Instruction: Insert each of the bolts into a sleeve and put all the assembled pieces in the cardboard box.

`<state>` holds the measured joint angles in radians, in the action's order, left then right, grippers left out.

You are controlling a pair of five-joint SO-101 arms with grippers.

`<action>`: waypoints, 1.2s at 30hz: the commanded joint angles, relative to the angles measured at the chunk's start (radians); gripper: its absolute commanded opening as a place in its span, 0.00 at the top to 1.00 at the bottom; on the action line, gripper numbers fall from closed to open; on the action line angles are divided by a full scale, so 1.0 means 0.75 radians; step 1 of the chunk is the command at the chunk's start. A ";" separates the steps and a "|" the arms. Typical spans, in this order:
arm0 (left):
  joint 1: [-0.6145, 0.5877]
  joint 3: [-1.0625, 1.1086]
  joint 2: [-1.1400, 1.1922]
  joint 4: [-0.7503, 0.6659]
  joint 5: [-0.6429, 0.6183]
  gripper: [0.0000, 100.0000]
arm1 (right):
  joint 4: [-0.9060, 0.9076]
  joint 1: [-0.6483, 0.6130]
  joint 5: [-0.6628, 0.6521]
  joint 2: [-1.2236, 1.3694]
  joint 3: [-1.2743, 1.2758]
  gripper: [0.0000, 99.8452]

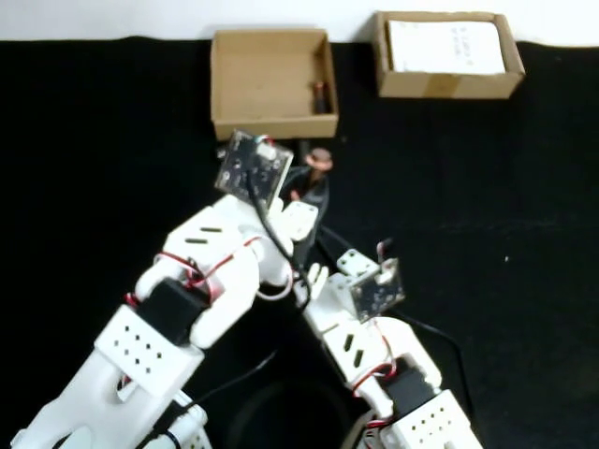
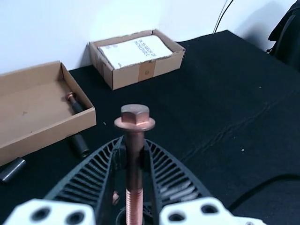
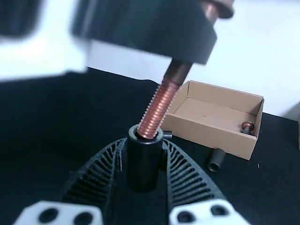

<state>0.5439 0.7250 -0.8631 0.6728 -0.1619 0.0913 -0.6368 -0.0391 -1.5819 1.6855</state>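
My left gripper [image 2: 133, 143] is shut on a copper bolt [image 2: 134, 154], held upright with its hex head [image 2: 135, 117] above the fingertips. My right gripper [image 3: 144, 145] is shut on a black sleeve [image 3: 143, 161], also upright. The bolt's threaded end [image 3: 157, 112] sits tilted in the sleeve's mouth, just inside the rim. In the high view the left gripper [image 1: 314, 192] and the bolt head [image 1: 319, 159] are just in front of the cardboard box [image 1: 243, 79]. One assembled piece [image 1: 318, 96] lies inside the box by its right wall.
Two loose black sleeves [image 2: 80, 145] [image 2: 11, 169] lie on the black table in front of the box. A second cardboard box [image 1: 447, 82] holding white paper stands at the back right. Cables trail between the arm bases.
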 commanded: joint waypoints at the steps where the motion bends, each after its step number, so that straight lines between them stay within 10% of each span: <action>1: -0.028 -0.052 0.024 -0.025 0.004 0.99 | -0.021 -0.001 -0.002 -0.001 0.167 0.99; 21: 0.073 -0.013 -0.087 0.205 0.004 0.96 | -0.030 0.079 -0.002 -0.001 0.167 0.99; 36: -0.015 -0.377 -0.058 0.741 -0.035 0.79 | -0.021 0.071 -0.002 0.007 0.157 0.99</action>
<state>0.5669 0.5485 -0.9030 1.1653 -0.1803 0.0928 -0.5877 -0.0391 -1.5789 1.6855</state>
